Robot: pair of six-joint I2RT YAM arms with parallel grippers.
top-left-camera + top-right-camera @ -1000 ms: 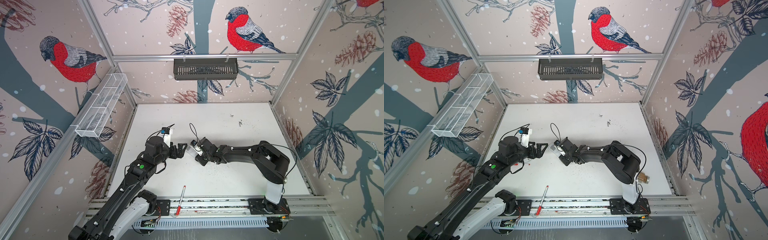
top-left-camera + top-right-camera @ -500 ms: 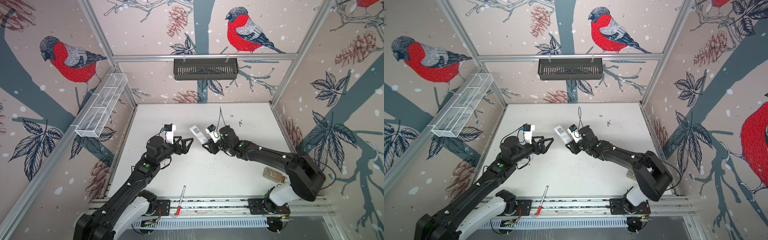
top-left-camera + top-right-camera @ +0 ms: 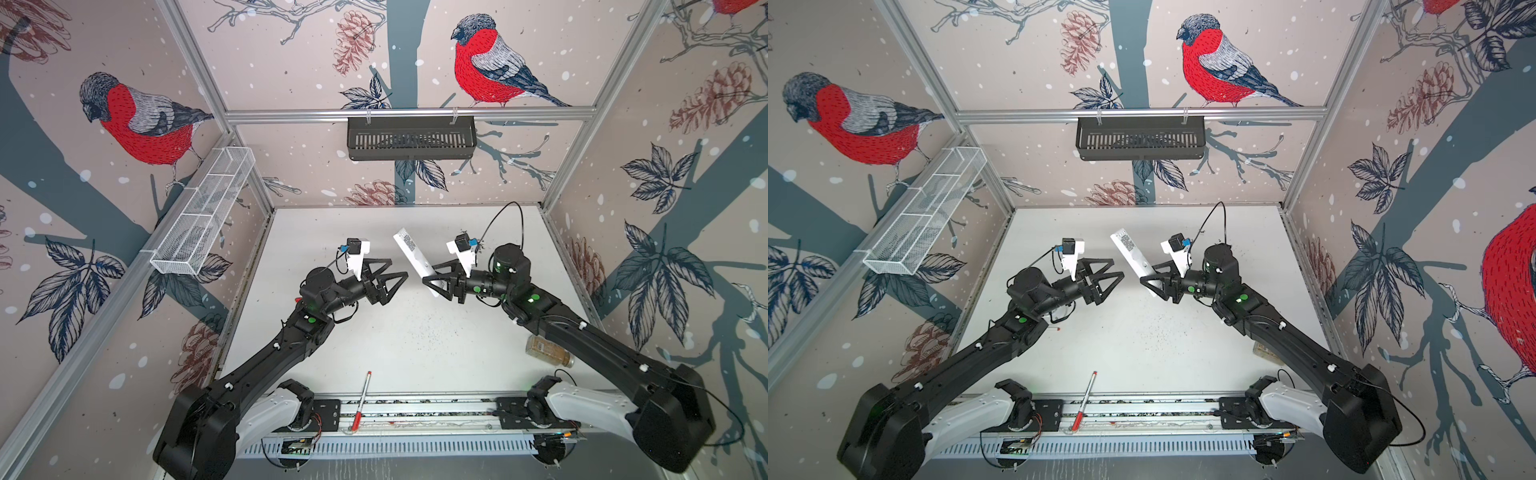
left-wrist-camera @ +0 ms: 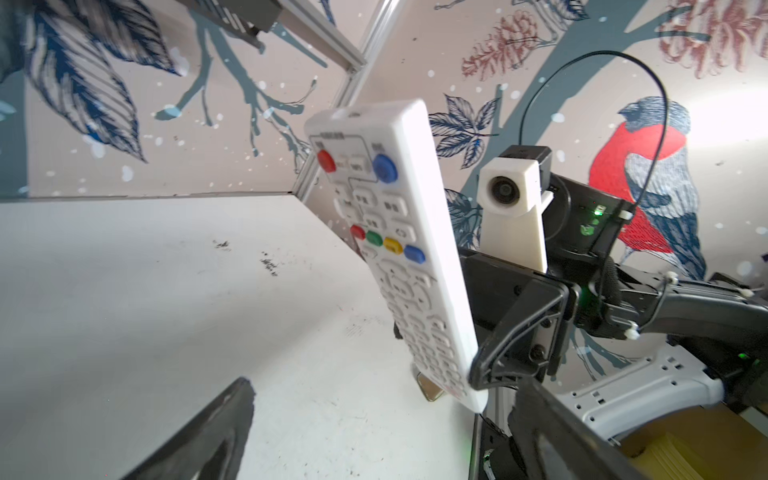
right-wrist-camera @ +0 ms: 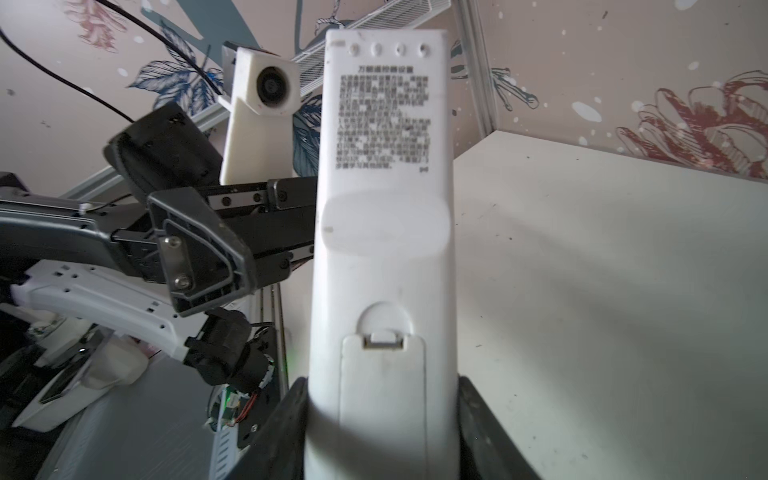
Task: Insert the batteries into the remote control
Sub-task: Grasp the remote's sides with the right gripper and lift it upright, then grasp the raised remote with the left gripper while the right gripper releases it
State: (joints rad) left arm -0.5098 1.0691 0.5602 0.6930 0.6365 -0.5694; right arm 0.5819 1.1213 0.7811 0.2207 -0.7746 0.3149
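My right tool (image 3: 430, 285) grips the remote (image 3: 411, 253) by its lower end, off the table (image 3: 415, 340), just past the table's middle toward 12 o'clock. The remote is tilted, and in both top views its free end leans toward 11 o'clock (image 3: 1131, 255). In the right wrist view my fingers (image 5: 282, 436) press on its two long edges. Its plain back with a block of print faces that camera (image 5: 382, 208). The cover (image 5: 382, 399) sits shut on the back at the held end, latch in place.

My left tool (image 3: 398, 268) hangs spread wide and empty at 9 o'clock of the remote's held end, near it but apart, tips pointing at it. From the left wrist the remote's button face shows (image 4: 399, 232): a red and a blue button at the free end, then a red, green, yellow and blue row, then pale keys down to the grip.

A pen (image 3: 361, 401) lies at the table's 6 o'clock edge, one end over the rail. A brown bottle (image 3: 548, 351) lies on its side at 4 o'clock, partly under my right arm.
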